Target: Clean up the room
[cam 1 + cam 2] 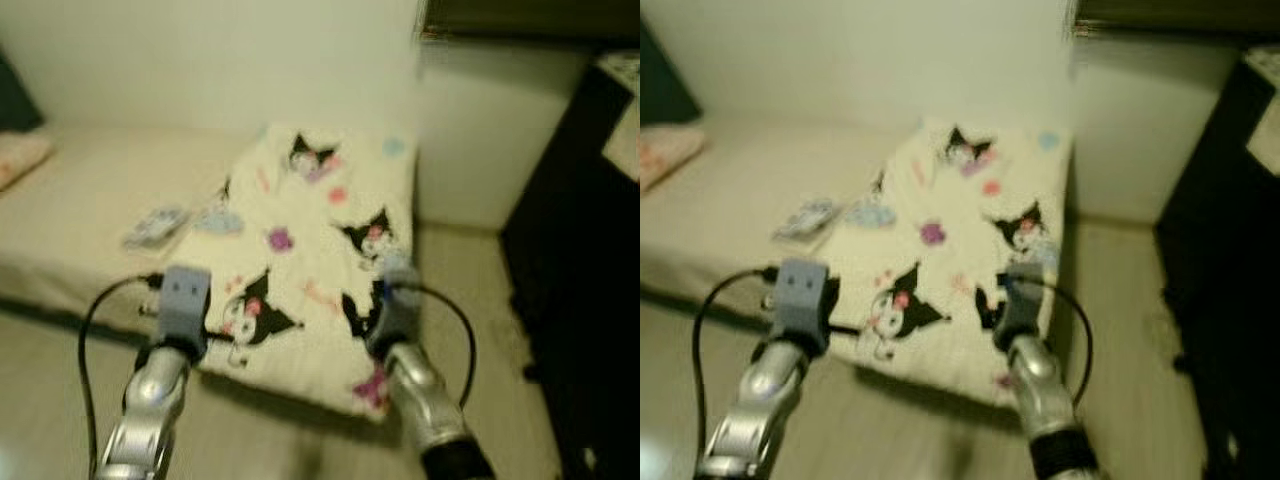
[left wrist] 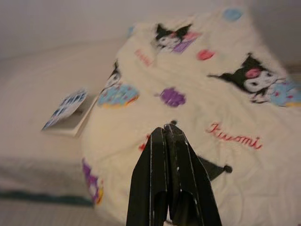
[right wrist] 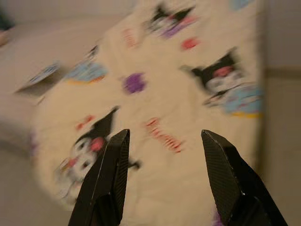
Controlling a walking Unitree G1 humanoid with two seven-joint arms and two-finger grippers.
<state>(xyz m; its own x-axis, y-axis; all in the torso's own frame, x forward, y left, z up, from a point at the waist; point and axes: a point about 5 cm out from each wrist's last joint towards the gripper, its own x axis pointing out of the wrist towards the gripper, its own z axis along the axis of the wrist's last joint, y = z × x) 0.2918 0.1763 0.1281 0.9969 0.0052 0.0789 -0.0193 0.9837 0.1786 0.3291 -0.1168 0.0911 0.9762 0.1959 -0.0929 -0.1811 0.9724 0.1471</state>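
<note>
Cleanup looks barely begun: blanket lies spread over the bed, with a book beside it on the mattress. Left gripper hovers above the blanket's near edge, fingers pressed together and empty. Right gripper is spread wide, holding nothing.

A cream blanket covers the bed's right half; left of it the mattress lies bare, apart from what looks like a booklet beside the blanket and a pink patterned pillow or folded cloth at the far left. A dark cabinet walls the floor strip right of the bed.
</note>
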